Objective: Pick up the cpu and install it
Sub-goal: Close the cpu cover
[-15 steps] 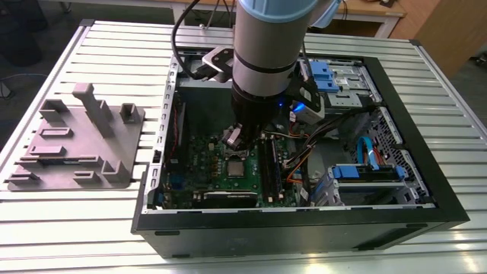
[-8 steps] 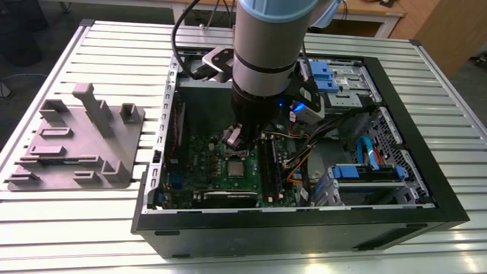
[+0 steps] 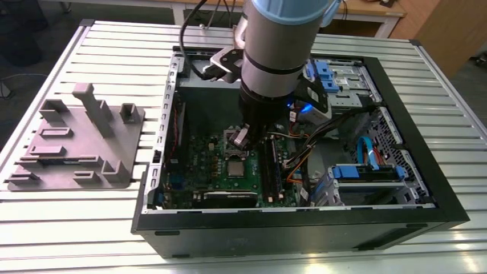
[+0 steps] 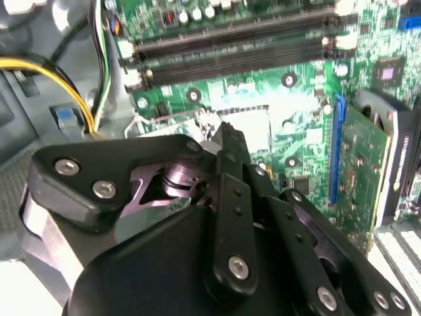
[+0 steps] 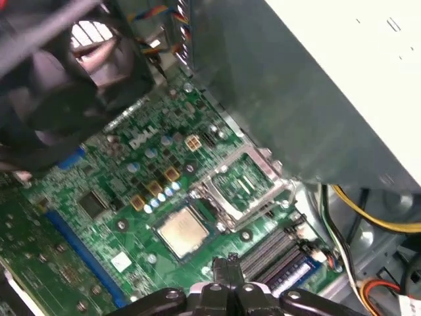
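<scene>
The cpu (image 5: 182,232) lies flat on the motherboard (image 5: 118,217) beside the open socket frame (image 5: 242,181), the end effector (image 3: 242,138) hovering above, grip state unclear.

Grey-silver arm (image 3: 278,51), blue cap; black gripper (image 4: 223,141) links, possibly silver screws.

Layout inside the case right now

My claw (image 3: 242,138) hangs over the motherboard (image 3: 199,162) in the open case (image 3: 426,188); the cpu (image 3: 236,169) lies on the board, the fixture plate (image 3: 72,145) on the surface (image 3: 114,51) off the exterior view's left.
</scene>
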{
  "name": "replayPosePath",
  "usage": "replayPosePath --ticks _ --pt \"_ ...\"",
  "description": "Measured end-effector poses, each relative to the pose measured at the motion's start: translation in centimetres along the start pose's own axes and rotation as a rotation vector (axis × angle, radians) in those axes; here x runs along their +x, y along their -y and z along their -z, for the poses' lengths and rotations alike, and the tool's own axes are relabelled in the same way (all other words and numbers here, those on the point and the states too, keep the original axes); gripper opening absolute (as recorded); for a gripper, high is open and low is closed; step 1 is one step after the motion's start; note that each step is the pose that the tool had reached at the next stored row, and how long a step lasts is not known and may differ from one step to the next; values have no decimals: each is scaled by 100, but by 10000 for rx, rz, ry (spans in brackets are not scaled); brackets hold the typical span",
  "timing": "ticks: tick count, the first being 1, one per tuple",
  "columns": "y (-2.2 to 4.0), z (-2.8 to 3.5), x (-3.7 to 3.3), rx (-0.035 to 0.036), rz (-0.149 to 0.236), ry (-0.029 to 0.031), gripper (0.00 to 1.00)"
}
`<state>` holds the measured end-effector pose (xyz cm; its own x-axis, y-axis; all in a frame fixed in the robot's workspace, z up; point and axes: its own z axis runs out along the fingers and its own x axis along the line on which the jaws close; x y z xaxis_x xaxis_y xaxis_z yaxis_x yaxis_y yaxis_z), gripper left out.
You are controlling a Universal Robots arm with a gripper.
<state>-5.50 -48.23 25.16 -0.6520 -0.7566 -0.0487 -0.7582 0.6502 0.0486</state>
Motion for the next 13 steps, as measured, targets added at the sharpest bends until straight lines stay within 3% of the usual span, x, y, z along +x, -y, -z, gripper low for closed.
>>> replayPosePath --ticks 1,3,6,9,10,13 --pt "21 -2 -18 -91 0 74 10" --pt "53 -4 -46 -309 0 299 10" --pt "74 -30 -62 -453 2 462 10" --pt "74 -43 -61 -713 4 765 10" --pt "77 -50 -63 -779 5 842 10" --pt "77 -105 -113 -794 5 859 10"
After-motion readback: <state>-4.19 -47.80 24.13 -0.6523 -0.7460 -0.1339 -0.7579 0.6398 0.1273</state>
